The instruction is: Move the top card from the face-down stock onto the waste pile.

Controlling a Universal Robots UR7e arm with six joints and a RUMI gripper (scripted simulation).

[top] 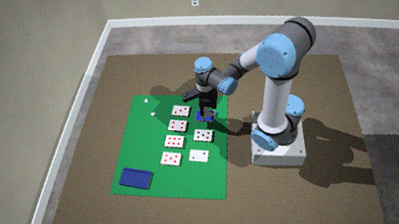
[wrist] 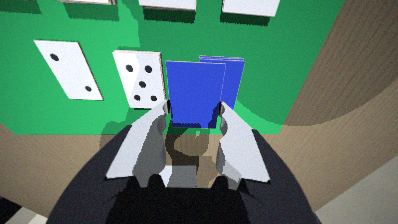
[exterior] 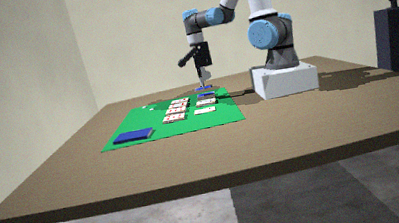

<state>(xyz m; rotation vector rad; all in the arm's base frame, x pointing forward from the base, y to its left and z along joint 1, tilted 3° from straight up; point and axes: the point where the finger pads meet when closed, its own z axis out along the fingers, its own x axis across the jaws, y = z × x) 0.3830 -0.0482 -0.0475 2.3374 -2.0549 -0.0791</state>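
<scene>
My gripper (wrist: 194,101) is shut on a blue face-down card (wrist: 195,92) and holds it by its long edges a little above the mat. The face-down stock (wrist: 233,80) lies just right of and below the held card, partly hidden by it. The waste pile (wrist: 139,77), topped by a white card with five black pips, lies just left of the held card. In the top view the gripper (top: 205,112) hovers over the stock end of the near row, with the waste pile (top: 203,135) beside it. In the exterior view the held card hangs above the stock (exterior: 206,95).
A white card with two black pips (wrist: 70,75) lies left of the waste pile. A row of red-pip cards (top: 175,133) runs along the green mat (top: 171,148). A thicker blue block (top: 135,177) lies at the mat's far corner. The robot base (top: 277,149) stands beside the mat.
</scene>
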